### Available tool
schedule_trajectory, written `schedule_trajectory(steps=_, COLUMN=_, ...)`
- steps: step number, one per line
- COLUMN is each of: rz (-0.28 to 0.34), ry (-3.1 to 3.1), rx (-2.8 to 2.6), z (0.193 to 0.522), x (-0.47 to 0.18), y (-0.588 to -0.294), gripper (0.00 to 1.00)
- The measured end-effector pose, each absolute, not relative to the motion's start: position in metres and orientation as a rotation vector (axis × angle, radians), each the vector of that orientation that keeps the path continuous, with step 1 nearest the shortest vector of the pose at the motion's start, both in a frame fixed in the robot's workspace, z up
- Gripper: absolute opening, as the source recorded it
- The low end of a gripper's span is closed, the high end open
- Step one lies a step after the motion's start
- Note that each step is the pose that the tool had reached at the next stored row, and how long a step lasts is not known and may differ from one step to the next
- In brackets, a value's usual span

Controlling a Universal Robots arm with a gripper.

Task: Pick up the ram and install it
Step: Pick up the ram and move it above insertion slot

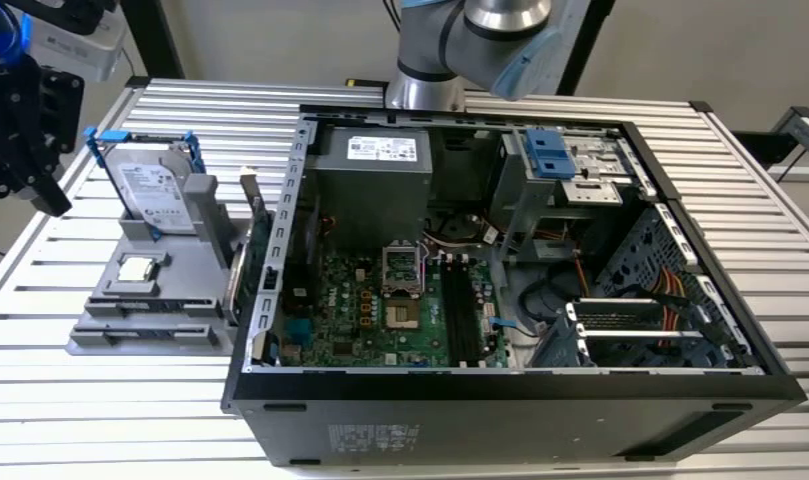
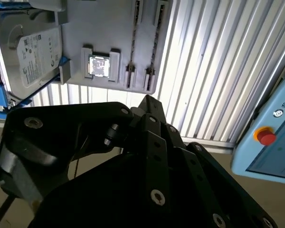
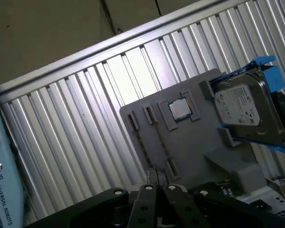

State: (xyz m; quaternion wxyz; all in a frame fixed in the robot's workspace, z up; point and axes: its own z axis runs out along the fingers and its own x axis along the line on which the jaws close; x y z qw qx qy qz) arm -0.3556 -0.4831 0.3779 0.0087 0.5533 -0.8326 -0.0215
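Spanning the whole exterior view, the ribbed metal table [image 1: 97,400] carries all the parts. An open computer case [image 1: 511,420] lies on its side and takes up the middle of the table and the half toward the exterior view's right. Its green motherboard [image 1: 377,310] faces up, with long black memory slots [image 1: 460,310] running across it. The arm [image 1: 438,60] rises at the table's far edge, just behind the case.

A flat grey holder [image 1: 151,335] lies on the table just beside the case wall, toward the edge at the exterior view's left. A pale blue pendant [image 2: 275,152] with a red button sits beyond the table's edge in both wrist views.

The black gripper [image 3: 159,186] hangs above the table's far corner at the exterior view's left, well apart from the case and higher than the holder. Its jaws look drawn together with nothing between them.

A silver hard drive [image 1: 153,185] in a blue frame stands upright at the holder's far end. The ram [image 1: 241,275] stands on its long edge in the slots at the holder's near end and not touched by the gripper. A small square CPU chip [image 1: 137,268] lies flat in a pocket near the holder's middle.
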Motion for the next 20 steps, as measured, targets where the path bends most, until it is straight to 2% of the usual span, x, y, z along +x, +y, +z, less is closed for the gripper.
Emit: schedule_trajectory(steps=20, rz=-0.063, ry=-2.413, rx=1.976, z=0.3779, x=-0.3556, y=-0.4831, gripper=0.00)
